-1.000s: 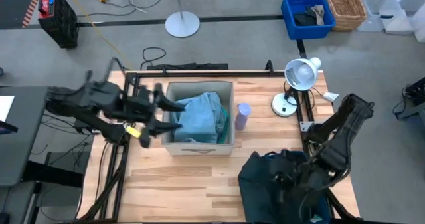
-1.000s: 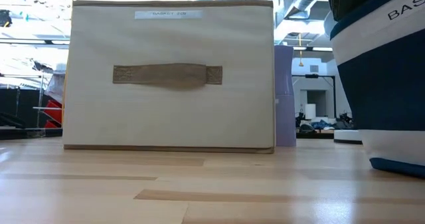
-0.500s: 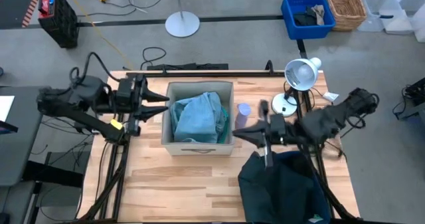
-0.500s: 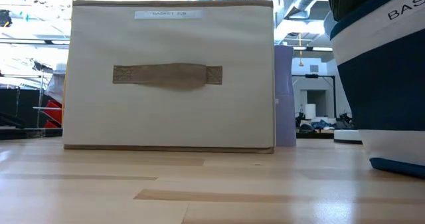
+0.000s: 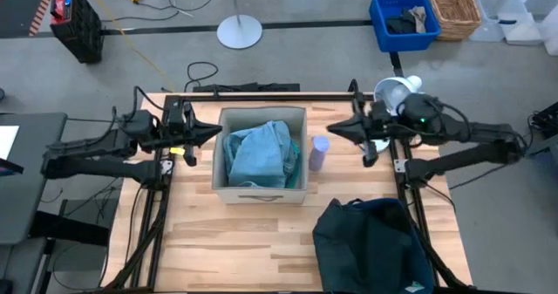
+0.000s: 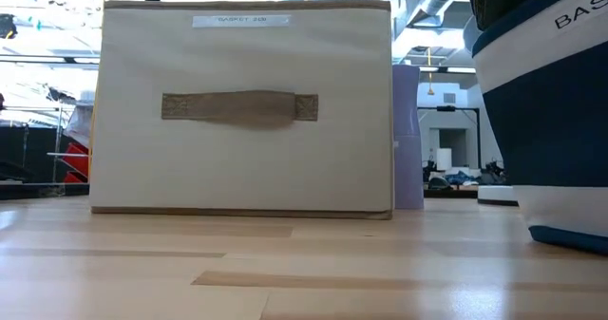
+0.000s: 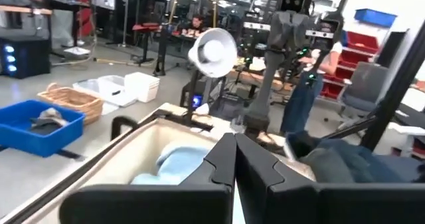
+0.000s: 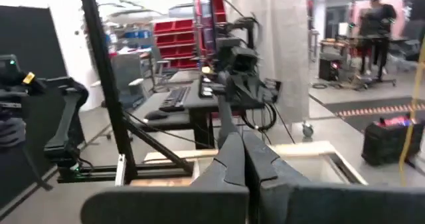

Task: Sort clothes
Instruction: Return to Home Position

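Observation:
A pale blue-grey garment (image 5: 255, 153) lies bunched in the open beige box (image 5: 228, 189) at the table's middle, and a turquoise one (image 5: 293, 160) shows along its right wall. Dark cloth (image 5: 362, 233) fills the navy bin (image 5: 410, 272) at the near right. My left gripper (image 5: 215, 133) hangs shut and level just left of the box's far left corner, pointing at it. My right gripper (image 5: 335, 130) is shut too and points left from the far right, beyond the purple bottle (image 5: 319, 152). In the left wrist view, the shut fingers (image 7: 224, 159) point over the garment (image 7: 171, 165).
A white desk lamp (image 5: 394, 95) stands at the far right beside my right arm. In the low view the box (image 6: 247, 106) fills the middle, with the bottle (image 6: 407, 135) and the navy bin (image 6: 541, 102) to its right. Bare wood lies near the front left.
My left gripper has moved along the box's left rim toward the table's far edge, sunk and shut with nothing in it. My right gripper has risen out of the navy bin, swung to the far right and turned level, pointing left, still shut.

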### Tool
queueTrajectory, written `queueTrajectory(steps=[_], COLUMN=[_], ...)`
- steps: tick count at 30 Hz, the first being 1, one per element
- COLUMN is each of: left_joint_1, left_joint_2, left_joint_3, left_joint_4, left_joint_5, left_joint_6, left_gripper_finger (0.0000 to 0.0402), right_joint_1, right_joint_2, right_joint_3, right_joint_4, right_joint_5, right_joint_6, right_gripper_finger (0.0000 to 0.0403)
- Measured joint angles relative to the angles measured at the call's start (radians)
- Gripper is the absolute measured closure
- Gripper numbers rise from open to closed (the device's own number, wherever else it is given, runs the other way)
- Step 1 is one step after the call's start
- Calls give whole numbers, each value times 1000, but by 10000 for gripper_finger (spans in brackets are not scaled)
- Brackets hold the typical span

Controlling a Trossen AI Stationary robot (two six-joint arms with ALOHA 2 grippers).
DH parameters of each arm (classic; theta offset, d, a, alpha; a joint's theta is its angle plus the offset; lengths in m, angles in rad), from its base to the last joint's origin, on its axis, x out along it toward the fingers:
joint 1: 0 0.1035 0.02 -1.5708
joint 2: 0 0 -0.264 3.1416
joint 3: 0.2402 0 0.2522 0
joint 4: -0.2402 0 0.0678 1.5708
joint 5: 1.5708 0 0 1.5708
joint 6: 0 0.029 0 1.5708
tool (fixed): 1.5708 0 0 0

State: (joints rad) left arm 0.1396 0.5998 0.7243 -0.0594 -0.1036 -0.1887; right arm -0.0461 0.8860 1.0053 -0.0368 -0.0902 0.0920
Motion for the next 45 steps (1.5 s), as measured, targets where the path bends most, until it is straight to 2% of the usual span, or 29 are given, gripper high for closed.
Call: queueTrajectory(steps=[7, 12, 14, 21, 26, 29, 37, 40, 45], left_joint_1=[37, 63, 75, 123, 163, 173, 175, 176, 176], left_joint_2=[-72, -99, -111, -151, -221, -266, -364, -405, -480], left_joint_3=[-150, -276, -316, -405, -474, -529, -665, -705, -713], left_joint_4=[66, 211, 239, 257, 261, 328, 387, 413, 326], left_joint_5=[13, 48, 50, 100, 135, 180, 180, 167, 144], left_joint_6=[26, 25, 22, 69, 47, 22, 5, -9, -17], left_gripper_finger=[401, 401, 401, 401, 401, 401, 401, 401, 401], right_joint_1=[39, 58, 44, 38, 30, 30, 30, 30, 30], right_joint_2=[-299, -391, -414, -475, -578, -647, -805, -863, -884], right_joint_3=[-365, -599, -657, -790, -878, -906, -989, -997, -997], right_joint_4=[70, 335, 360, 371, 416, 406, 308, 219, 196], right_joint_5=[-3, 2, 7, 13, 14, 22, 37, 39, 40], right_joint_6=[80, 110, 110, 18, 22, 1, -21, 10, 14], right_gripper_finger=[403, 403, 403, 403, 403, 403, 403, 403, 403])
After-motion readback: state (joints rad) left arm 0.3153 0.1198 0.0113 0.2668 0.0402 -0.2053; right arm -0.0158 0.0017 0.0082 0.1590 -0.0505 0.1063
